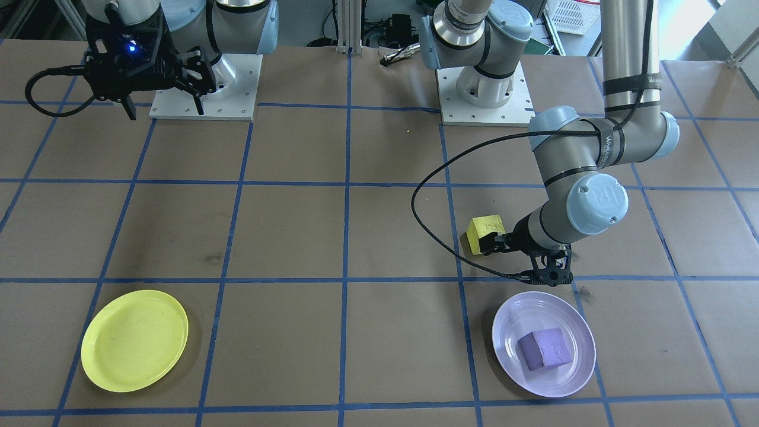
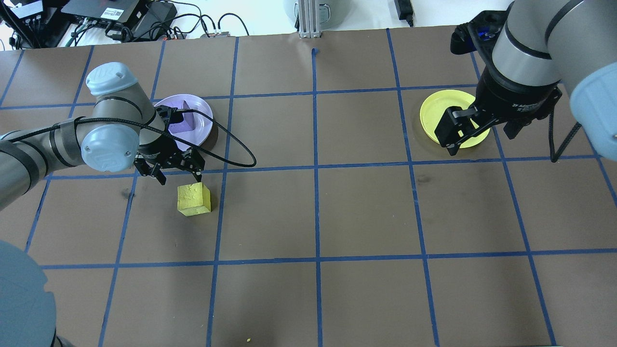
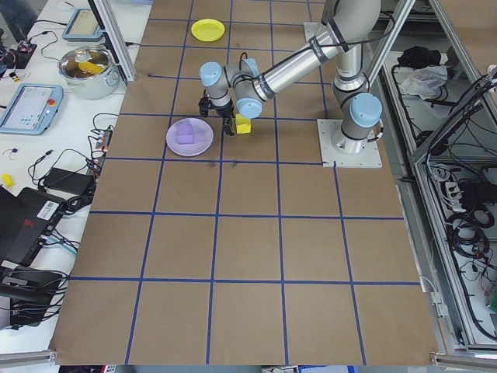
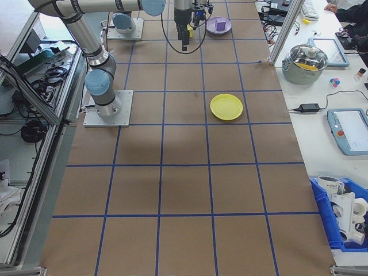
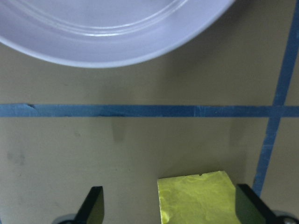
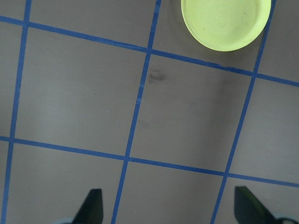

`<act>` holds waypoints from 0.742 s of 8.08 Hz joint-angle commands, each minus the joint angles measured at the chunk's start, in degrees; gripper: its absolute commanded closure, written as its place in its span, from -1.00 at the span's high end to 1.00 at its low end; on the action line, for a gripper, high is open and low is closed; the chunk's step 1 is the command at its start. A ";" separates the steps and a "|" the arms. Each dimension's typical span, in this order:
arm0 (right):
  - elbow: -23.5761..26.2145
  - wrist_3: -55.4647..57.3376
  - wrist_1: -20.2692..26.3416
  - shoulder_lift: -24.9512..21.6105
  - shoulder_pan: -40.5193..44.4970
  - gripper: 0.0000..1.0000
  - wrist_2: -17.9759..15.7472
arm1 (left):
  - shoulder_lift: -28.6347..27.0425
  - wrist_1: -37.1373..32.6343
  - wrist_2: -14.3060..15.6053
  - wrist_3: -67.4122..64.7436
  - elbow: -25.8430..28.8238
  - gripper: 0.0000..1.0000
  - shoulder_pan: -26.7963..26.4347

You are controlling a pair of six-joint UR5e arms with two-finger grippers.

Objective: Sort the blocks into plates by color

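The yellow block [image 2: 194,199] rests on the brown table, a short way from the lavender plate [image 2: 204,113]. My left gripper [image 2: 178,179] hangs open just beside it. In the left wrist view the yellow block [image 5: 198,198] lies partly between the fingers [image 5: 93,207], close to the right one, with the lavender plate [image 5: 107,37] ahead. The purple block [image 1: 544,350] lies inside the lavender plate [image 1: 505,329]. On the far side of the table the yellow plate [image 1: 135,340] holds nothing. My right gripper [image 2: 481,136] is raised and open; the yellow plate [image 6: 226,23] shows ahead in the right wrist view.
Blue tape lines divide the brown table into squares. The two arm bases [image 1: 204,89] [image 1: 483,95] stand at the robot's edge. A black cable [image 1: 422,219] loops out from the left wrist. A steel pot [image 3: 89,68] sits on a side bench.
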 commanded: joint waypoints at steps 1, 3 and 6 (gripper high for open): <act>0.00 0.01 0.00 0.00 0.00 1.00 0.27 | -0.05 -2.27 0.12 -1.58 0.53 1.00 -0.10; 0.09 0.01 0.09 0.09 0.00 1.00 -0.08 | 0.65 -5.36 0.04 -3.06 1.58 1.00 -0.10; 0.09 0.10 0.18 0.09 0.00 1.00 0.10 | 0.83 -6.67 -0.14 -3.60 4.56 1.00 -0.10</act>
